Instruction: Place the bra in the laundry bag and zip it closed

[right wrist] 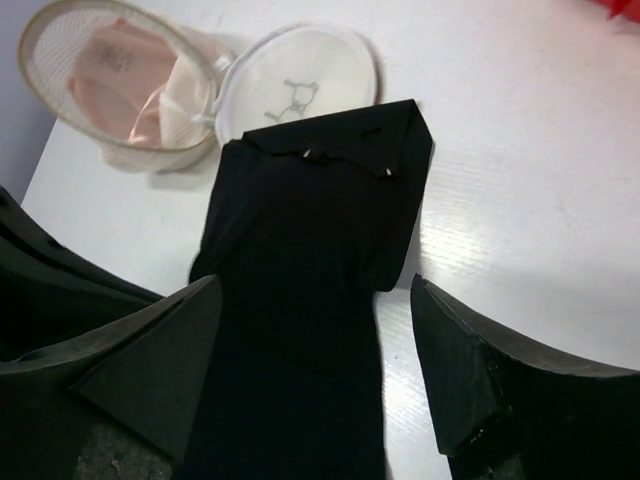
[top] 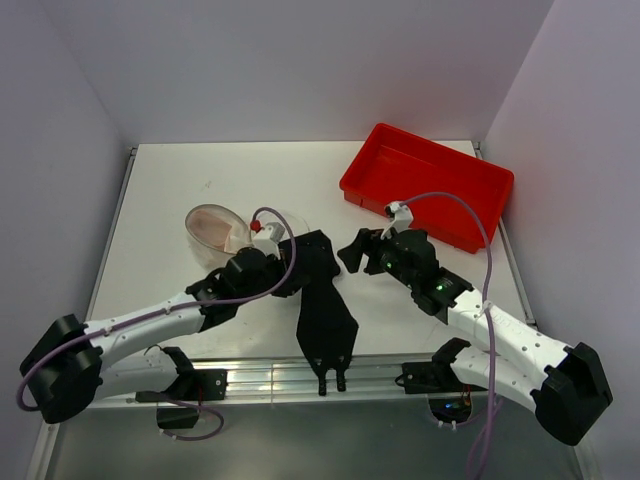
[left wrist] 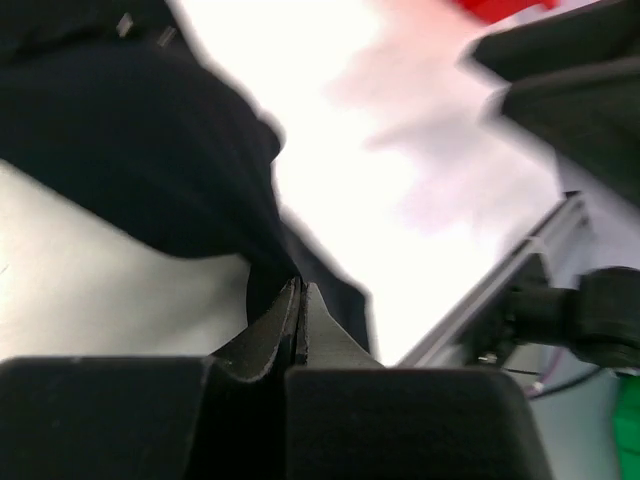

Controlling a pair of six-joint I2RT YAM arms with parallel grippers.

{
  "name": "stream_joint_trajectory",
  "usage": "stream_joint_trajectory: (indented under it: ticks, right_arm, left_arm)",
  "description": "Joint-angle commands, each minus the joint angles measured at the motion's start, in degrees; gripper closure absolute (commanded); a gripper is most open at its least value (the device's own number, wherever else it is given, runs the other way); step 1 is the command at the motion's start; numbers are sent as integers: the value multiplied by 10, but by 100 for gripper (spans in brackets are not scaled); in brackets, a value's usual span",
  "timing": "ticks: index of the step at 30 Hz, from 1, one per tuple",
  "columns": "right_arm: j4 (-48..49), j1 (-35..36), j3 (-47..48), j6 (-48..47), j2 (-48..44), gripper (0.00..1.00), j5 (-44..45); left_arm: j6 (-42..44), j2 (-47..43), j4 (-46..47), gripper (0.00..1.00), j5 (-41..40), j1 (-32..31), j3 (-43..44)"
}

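Here, seen from above, two robot arms reach over a white counter [top: 170, 190].

- The laundry bag [top: 195, 247] lies left of the counter's middle, unzipped and spread open in two round halves of whitish mesh.
- The bra [top: 210, 228], pale pink, sits inside the half nearer the left edge.
- A black cloth [top: 325, 310] is held up by the left hand at the middle of the counter. It runs from the near edge up to the bag's other half, and its far end overlaps that half's rim.
- The left hand [top: 291, 268] is partway along the cloth's left side, just beside the bag. Its fingers are pressed tight together, and the cloth's edge appears to be pinched between their tips.
- The right hand [top: 350, 252] hovers over the cloth's far right side, fingers spread wide, holding nothing.
- A red tray [top: 420, 180] sits in the far right corner, well apart from the bag.
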Motion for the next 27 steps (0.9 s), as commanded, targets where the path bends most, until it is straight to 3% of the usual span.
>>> stream_joint_trajectory:
  ticks: [1,10,12,16,23,27]
  right_arm:
    - [19,3,20,-43,-1,16,-57]
    - [81,3,4,-40,-5,20,-128]
    - [99,3,-3,-49,1,26,-173]
    - [100,3,0,-69,-13,29,-169]
    - [88,3,33,-134,-60,26,-218]
    - [86,3,63,-180,-60,19,-255]
  left_arm:
    - [28,-38,-27,100,20,-3,49]
    - [72,-74,-97,100,32,-3,132]
    - [81,-77,-97,100,35,-3,148]
    - [106,-78,-128,100,54,-3,177]
    - [155,-88,-171,100,68,-3,228]
    - [195,-88,-232,100,94,-3,284]
